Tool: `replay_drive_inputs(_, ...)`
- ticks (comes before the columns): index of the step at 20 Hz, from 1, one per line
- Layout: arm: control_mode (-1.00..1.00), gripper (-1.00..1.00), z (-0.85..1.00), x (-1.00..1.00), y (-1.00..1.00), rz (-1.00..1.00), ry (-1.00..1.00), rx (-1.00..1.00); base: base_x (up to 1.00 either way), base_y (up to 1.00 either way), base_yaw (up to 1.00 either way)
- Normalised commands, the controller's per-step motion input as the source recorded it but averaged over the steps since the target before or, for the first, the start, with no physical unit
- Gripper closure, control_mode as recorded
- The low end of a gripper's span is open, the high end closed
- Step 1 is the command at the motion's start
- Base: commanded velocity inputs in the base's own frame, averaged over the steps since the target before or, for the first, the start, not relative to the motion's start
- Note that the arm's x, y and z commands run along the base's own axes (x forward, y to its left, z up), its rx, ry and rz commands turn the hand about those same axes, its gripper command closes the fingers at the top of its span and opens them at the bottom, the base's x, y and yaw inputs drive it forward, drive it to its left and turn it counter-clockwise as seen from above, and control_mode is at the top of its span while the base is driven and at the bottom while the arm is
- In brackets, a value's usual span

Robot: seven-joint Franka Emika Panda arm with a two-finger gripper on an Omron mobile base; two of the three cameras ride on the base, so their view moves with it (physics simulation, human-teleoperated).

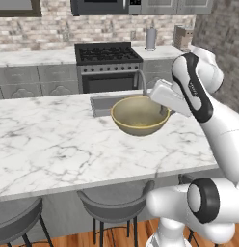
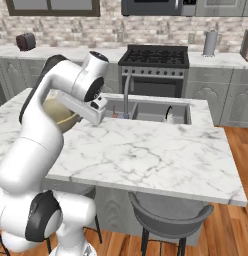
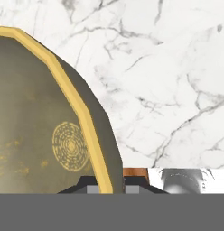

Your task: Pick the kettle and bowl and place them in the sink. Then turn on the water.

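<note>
My gripper (image 1: 164,110) is shut on the right rim of the olive-tan bowl (image 1: 139,116), which hangs upright just above the marble counter at the front edge of the sink (image 1: 99,103). In the hand view the bowl's yellow rim (image 3: 86,131) runs between my fingertips (image 3: 89,189). From the right base view the bowl (image 2: 58,114) is half hidden behind my arm, left of the sink (image 2: 146,111). The small pale kettle (image 2: 169,116) with its black arched handle sits in the sink's right basin. The curved faucet (image 2: 127,90) stands at the near side of the sink; the water is out of view.
A black stove (image 1: 108,60) and grey cabinets line the back wall, with a tall steel canister (image 1: 150,38) on the back counter. Grey stools (image 1: 114,205) stand under the island's near edge. White marble counter (image 2: 146,155) spreads to the right of my arm.
</note>
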Motion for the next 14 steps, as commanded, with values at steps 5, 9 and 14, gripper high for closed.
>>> replay_drive_inputs(5,-1.0,1.0,0.0,-0.53,0.0,0.07,-0.08,0.0,0.0,0.0,0.0)
replay_drive_inputs(9,-1.0,1.0,0.0,-0.5,0.0,0.05,-0.04,0.0,0.0,0.0,0.0)
replay_drive_inputs(14,-1.0,1.0,0.0,-0.35,0.0,0.02,-0.01,0.0,0.0,0.0,0.0)
